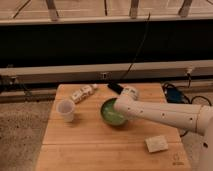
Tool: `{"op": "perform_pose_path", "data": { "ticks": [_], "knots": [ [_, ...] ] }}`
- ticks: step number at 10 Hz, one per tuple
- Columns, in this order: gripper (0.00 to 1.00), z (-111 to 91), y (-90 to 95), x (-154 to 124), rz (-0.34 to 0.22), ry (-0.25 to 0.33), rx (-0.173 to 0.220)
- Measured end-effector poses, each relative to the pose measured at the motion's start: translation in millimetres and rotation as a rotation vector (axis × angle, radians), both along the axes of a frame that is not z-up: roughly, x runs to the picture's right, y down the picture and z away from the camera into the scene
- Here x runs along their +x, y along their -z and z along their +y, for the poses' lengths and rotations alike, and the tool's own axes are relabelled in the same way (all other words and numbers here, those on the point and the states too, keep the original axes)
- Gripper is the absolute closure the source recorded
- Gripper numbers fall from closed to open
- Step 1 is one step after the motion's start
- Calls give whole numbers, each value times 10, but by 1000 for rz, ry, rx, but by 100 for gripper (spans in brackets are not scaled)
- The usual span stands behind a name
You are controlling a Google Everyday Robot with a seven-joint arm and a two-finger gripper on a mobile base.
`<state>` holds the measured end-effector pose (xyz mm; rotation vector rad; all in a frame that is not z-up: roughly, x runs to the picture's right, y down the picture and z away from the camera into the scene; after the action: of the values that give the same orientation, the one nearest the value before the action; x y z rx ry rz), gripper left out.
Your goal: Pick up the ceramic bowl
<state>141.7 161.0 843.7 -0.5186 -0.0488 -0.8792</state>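
One white robot arm (pixel 165 114) reaches in from the right edge of the frame across a wooden table (pixel 100 145), its wrist ending at the right rim of the ceramic bowl (pixel 111 113). That glossy green bowl sits upright near the middle of the tabletop, slightly right of centre, with pale streaks showing inside. The gripper (pixel 121 107) is at the bowl's right side, low against the rim, and its fingers are nearly closed, with a small gap between them; whether they pinch the rim or only rest against it cannot be told from this view, since the wrist covers that edge of the bowl.

To the left of the bowl, well apart from it, a small translucent white cup (pixel 66 110) stands upright near the table's left edge. Above and between cup and bowl, toward the upper left of the tabletop, a white bottle lies on its side at a slant. A dark flat object (pixel 115 88) lies at the table's far edge, just above the arm's wrist. In the lower right part of the table lies a small pale sponge-like block (pixel 156 143), apart from everything else.

Behind the table a dark cable (pixel 139 45) runs up along a black wall panel (pixel 60 47), and tangled cords (pixel 175 94) lie on the floor at the right
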Motion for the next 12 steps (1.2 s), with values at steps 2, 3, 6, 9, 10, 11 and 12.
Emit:
{"op": "perform_pose_path", "data": {
  "ticks": [2, 3, 6, 9, 10, 11, 12],
  "knots": [
    [96, -130, 101, -8, 1, 11, 8],
    [96, -202, 156, -10, 1, 17, 14],
    [96, -264, 185, -14, 1, 28, 20],
    [96, -414, 323, -25, 0, 43, 26],
    [96, -433, 335, -35, -4, 49, 25],
    [96, -451, 360, -59, -12, 57, 25],
    [96, -465, 386, -71, -16, 62, 24]
  ]
}}
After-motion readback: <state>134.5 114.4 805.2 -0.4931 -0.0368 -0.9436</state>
